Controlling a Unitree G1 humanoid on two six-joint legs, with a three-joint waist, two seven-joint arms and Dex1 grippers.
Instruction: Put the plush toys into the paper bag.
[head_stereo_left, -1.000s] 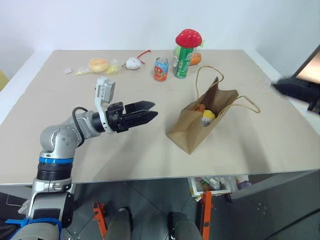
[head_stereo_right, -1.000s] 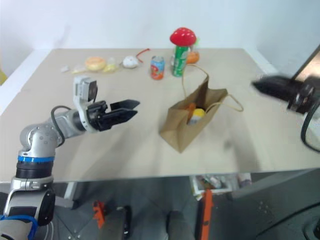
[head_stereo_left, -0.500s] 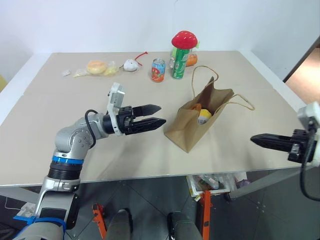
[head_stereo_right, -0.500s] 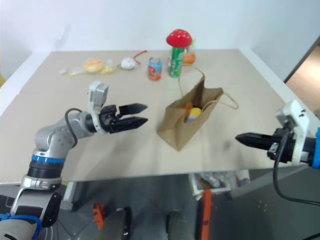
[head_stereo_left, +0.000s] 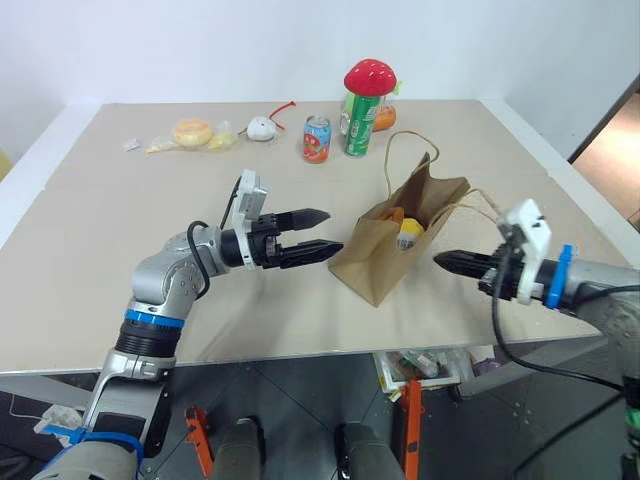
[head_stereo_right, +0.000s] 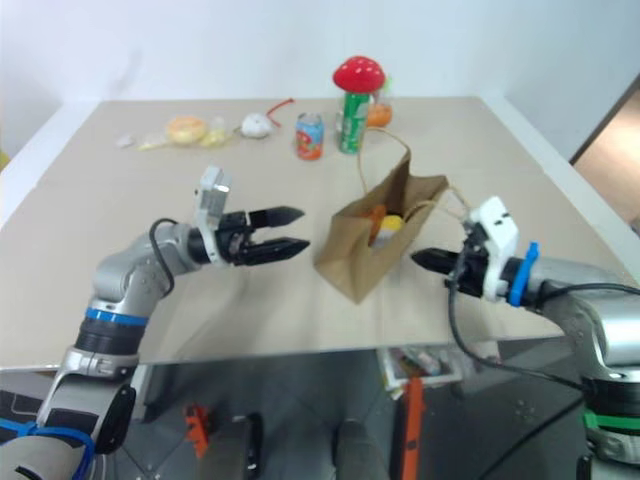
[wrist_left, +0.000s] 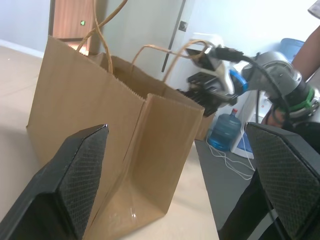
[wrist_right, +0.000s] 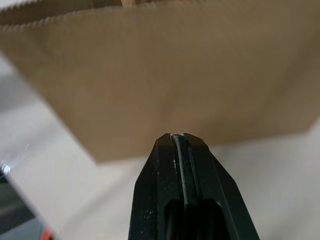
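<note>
While toys sit bagged, right gripper (head_stereo_left: 442, 259) has neared paper bag (head_stereo_left: 375, 262).

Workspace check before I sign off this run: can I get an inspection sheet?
Surface: beige table, bare near the front edge.
Job's things: paper bag standing open; orange plush and yellow-white plush inside.
Clutter: two cans, red mushroom plush, white toy, wrapped snacks along the far edge.
Grippers: left tool open beside the bag; right tool shut, on the bag's other side.
Cables: black cable on the right arm.
Surroundings: white wall; items under the table.
</note>
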